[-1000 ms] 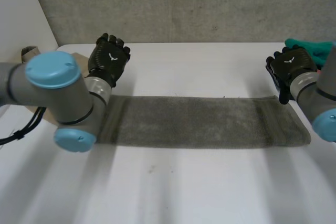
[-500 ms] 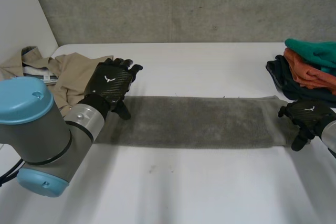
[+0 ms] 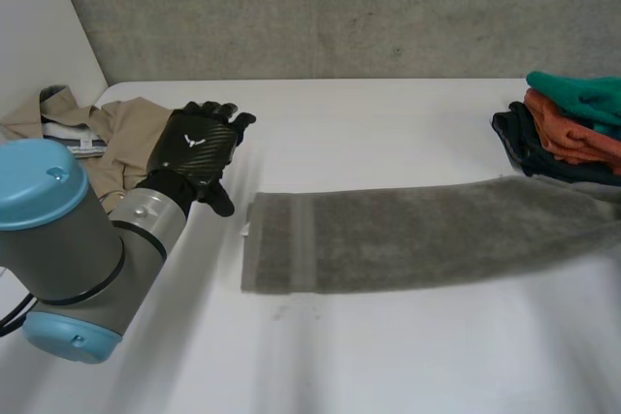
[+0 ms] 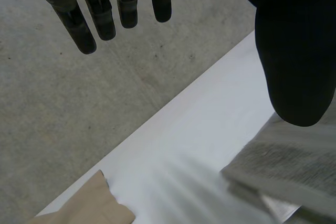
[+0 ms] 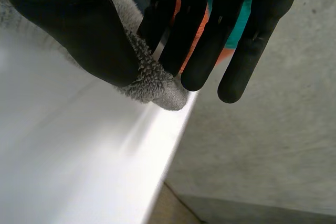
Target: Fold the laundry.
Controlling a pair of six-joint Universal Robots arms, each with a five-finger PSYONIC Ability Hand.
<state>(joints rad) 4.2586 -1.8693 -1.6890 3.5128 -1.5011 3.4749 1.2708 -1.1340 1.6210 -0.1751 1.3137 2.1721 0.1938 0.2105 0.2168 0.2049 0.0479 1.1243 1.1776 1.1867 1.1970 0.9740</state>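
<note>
A long grey towel [image 3: 417, 235] lies folded in a strip across the white table [image 3: 388, 123], its right end lifted toward the table's right side. My left hand [image 3: 194, 147] hovers open just left of the towel's left end, touching nothing. In the left wrist view its fingers [image 4: 105, 9] are straight, and the towel's end [image 4: 283, 171] lies below the thumb. In the right wrist view my right hand [image 5: 68, 30] pinches a corner of the towel [image 5: 155, 80] between thumb and fingers.
A stack of folded clothes [image 3: 572, 128] in teal, orange and dark blue sits at the table's right back, close to the towel's raised end. A tan garment [image 3: 107, 138] lies crumpled at the left back, behind my left arm.
My right hand closed on the towel's right end and drew the whole towel to the right, out from beside my left hand. My left hand stayed open, almost in place.
</note>
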